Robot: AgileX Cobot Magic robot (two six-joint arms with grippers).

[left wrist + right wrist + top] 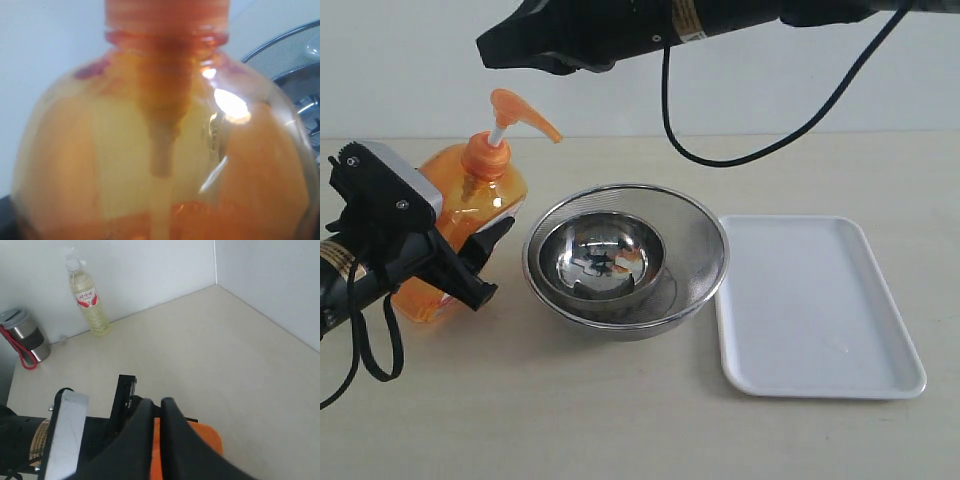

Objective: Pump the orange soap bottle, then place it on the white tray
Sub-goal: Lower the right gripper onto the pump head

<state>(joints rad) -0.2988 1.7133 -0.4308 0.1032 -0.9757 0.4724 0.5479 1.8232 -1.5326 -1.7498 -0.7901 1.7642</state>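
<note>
While your left tool is gripping the bottle around its body, the bottle is held tilted at the left end of the bench, just beside the nested steel bowls. Your right tool is hanging above the pump head, jaws closed on nothing and clear of the pump. The tray is lying to the right of the bowls, touching the outer bowl's rim and well apart from the bottle.
</note>
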